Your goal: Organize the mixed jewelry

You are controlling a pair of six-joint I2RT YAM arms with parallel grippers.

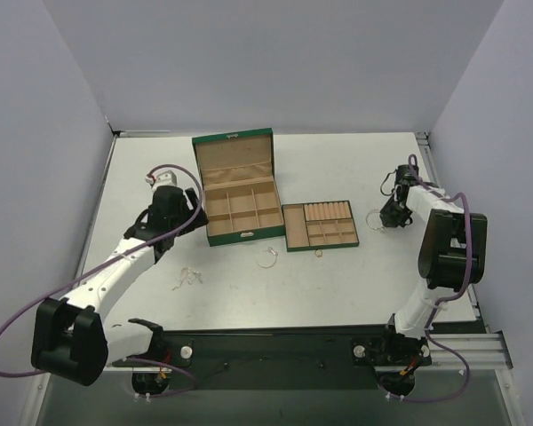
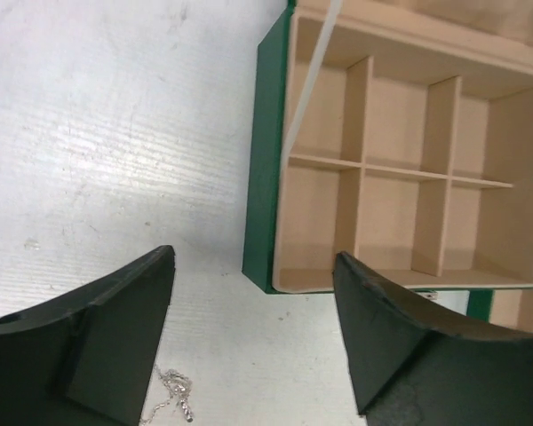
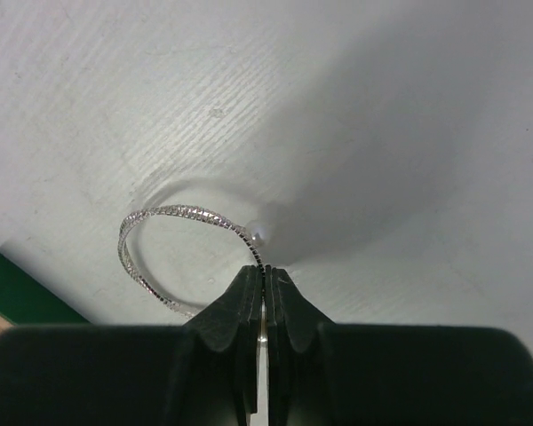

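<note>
My right gripper (image 3: 264, 271) is shut on a thin silvery bangle hoop (image 3: 173, 210) with a small pale bead, which stands just above the white table. In the top view that gripper (image 1: 391, 213) and its hoop (image 1: 374, 218) are right of the small green tray (image 1: 288, 229). A second wire hoop (image 1: 266, 257) lies in front of the green box (image 1: 235, 238), and a tan-gold ring (image 1: 318, 253) lies just before the tray. The fine pale chain (image 1: 188, 277) lies front left. My left gripper (image 2: 253, 257) hangs open and empty left of the box (image 2: 266, 160), the chain (image 2: 173, 395) below its left finger.
The green box's lid (image 1: 234, 153) stands open toward the back. Its tan compartments look empty in the left wrist view. The tray's green corner (image 3: 18, 293) shows left of the right gripper. Grey walls close in the table (image 1: 338, 293) on three sides.
</note>
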